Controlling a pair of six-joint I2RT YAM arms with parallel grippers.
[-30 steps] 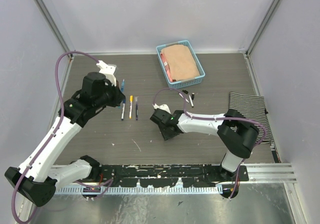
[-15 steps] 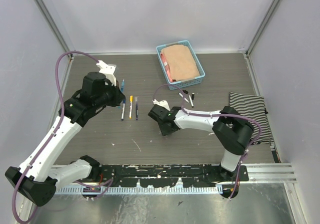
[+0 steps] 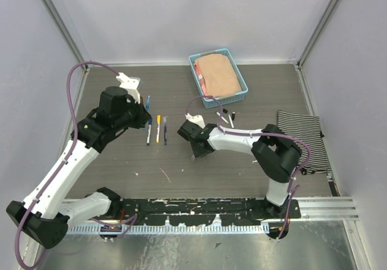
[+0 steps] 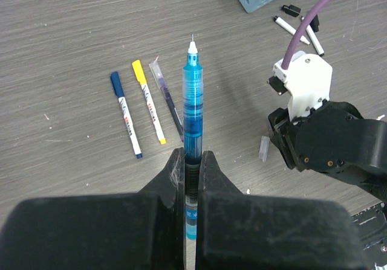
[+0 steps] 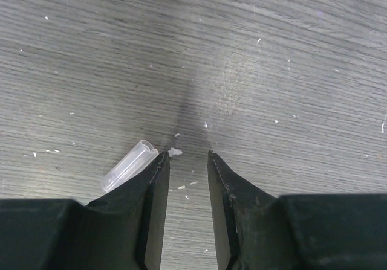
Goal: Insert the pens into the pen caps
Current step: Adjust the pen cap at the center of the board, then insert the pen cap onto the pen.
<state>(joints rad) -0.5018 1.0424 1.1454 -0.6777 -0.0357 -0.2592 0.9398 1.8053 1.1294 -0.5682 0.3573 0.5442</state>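
Observation:
My left gripper [image 4: 192,156] is shut on a translucent blue pen [image 4: 193,110] with its bare tip pointing away; from above the left gripper [image 3: 147,113] hangs over the table's left part. Three capped pens [image 4: 149,104] lie side by side just beyond. My right gripper [image 5: 186,156] is open, low over the wood, with nothing between its fingers. A clear pen cap [image 5: 128,164] lies flat against the outer side of its left finger [image 5: 158,173]. Two more pens [image 3: 230,119] and two black caps [image 4: 291,9] lie near the basket.
A blue basket [image 3: 225,99] holding a tan cloth stands at the back centre. A striped cloth [image 3: 300,138] lies at the right edge. The right arm's wrist and purple cable [image 3: 199,110] sit close to the three pens.
My right arm has swung left and slightly away, bringing its jaws beside the clear cap, and the jaws have kept their opening. The left arm holds still with the blue pen.

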